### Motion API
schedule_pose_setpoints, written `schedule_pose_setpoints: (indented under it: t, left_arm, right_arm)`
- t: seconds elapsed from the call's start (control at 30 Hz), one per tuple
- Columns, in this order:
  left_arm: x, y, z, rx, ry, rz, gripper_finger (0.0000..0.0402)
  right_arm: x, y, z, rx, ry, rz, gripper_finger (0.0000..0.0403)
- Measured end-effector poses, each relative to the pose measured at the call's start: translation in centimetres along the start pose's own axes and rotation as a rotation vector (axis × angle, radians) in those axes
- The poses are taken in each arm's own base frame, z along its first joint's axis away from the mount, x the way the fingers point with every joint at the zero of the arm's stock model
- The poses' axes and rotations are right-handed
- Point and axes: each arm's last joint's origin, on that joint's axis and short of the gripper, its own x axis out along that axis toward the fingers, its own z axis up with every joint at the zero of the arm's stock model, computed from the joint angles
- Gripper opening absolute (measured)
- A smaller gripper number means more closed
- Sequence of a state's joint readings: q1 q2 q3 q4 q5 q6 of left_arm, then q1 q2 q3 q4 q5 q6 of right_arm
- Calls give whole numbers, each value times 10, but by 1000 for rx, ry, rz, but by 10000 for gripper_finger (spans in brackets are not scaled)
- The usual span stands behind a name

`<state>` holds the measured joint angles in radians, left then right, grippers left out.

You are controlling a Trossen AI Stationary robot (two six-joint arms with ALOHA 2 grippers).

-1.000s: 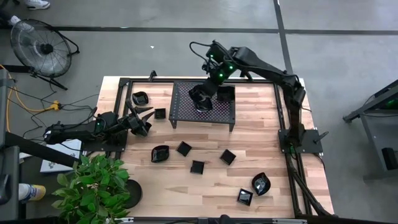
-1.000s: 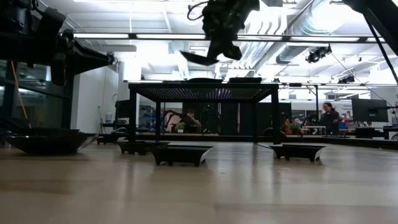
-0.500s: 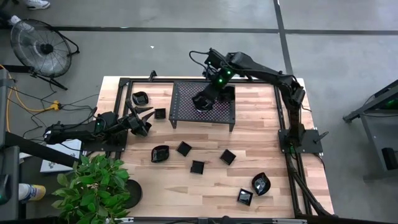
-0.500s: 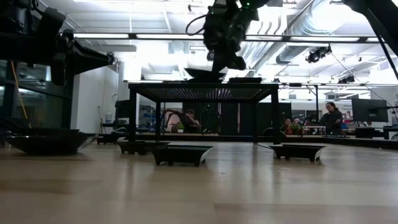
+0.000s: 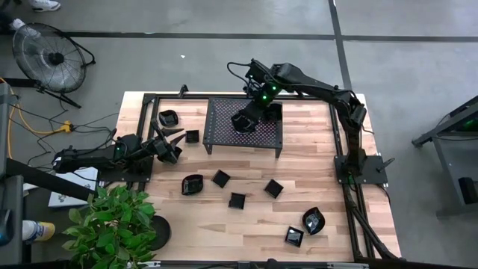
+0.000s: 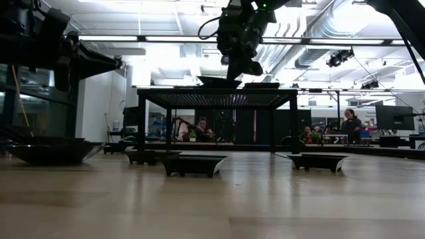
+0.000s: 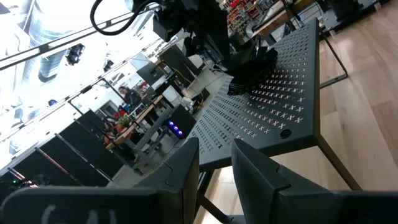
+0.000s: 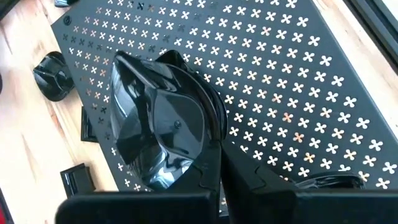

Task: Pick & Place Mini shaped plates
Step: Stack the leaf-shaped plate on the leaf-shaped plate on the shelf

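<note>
1. The left gripper (image 5: 173, 143) waits near the table's left edge, fingers a narrow gap apart, nothing seen between them; low risk while it stays put
2. The right gripper (image 5: 244, 119) pinches the rim of a glossy mini plate (image 8: 163, 127) held on top of another plate on the mesh rack (image 5: 220, 134); letting go while it is tilted could tip it
3. Another dish (image 5: 272, 112) sits just beside; a sideways slide might knock it
4. Other plates (image 5: 237, 199) lie on the table (image 5: 321, 164)
</note>
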<state>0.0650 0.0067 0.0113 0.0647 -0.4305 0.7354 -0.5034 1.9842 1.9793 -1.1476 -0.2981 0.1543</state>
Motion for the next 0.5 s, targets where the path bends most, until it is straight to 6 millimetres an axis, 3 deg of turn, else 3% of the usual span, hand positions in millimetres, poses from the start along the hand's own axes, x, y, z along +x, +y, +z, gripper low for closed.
schedule_pose_setpoints:
  t: [0.5]
  left_arm:
    - [0, 0, 0, 0, 0, 0, 92]
  right_arm:
    - [3, 10, -2, 78, 5, -10, 0]
